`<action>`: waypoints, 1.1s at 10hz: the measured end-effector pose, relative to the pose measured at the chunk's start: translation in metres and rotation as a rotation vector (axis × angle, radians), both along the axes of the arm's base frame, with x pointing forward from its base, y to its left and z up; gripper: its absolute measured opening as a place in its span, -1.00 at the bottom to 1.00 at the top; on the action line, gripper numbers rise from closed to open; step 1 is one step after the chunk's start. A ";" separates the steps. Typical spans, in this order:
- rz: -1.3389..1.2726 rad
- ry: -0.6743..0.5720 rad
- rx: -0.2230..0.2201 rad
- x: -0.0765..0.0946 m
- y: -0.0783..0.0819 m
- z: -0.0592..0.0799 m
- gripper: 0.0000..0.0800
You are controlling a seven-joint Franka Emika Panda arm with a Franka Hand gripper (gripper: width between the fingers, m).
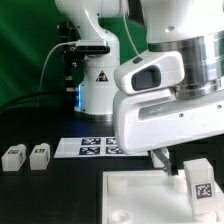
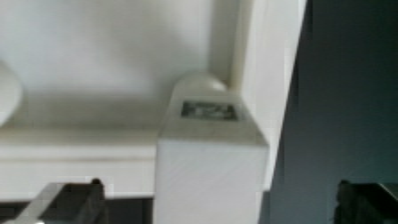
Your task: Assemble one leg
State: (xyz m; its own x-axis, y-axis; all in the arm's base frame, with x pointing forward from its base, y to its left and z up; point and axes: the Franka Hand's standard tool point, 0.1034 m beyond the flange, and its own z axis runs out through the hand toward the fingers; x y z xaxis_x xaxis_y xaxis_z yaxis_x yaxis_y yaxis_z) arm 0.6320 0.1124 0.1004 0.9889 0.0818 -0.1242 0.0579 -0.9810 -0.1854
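A white leg (image 1: 198, 181) with a black-and-white tag stands upright on a corner of the large white square panel (image 1: 135, 195), at the exterior view's right. My gripper (image 1: 181, 160) hangs right above it. In the wrist view the leg (image 2: 214, 150) fills the middle, its tag facing the camera, and it stands on the panel's corner (image 2: 107, 100). The gripper (image 2: 214, 205) is open. Its dark fingertips (image 2: 63, 203) stand on either side of the leg, with a gap on each side. Two more legs (image 1: 13, 156) (image 1: 39, 154) lie on the black table at the exterior view's left.
The marker board (image 1: 95, 147) lies flat on the table behind the panel. The robot's white base (image 1: 95, 80) stands at the back against a green backdrop. Black table (image 2: 347, 90) shows beside the panel's edge.
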 end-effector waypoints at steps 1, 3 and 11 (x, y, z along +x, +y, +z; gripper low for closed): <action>-0.006 0.003 0.002 0.005 0.001 -0.005 0.62; -0.053 0.040 -0.007 -0.004 0.003 -0.013 0.62; -0.363 0.061 -0.043 0.000 0.001 -0.013 -0.26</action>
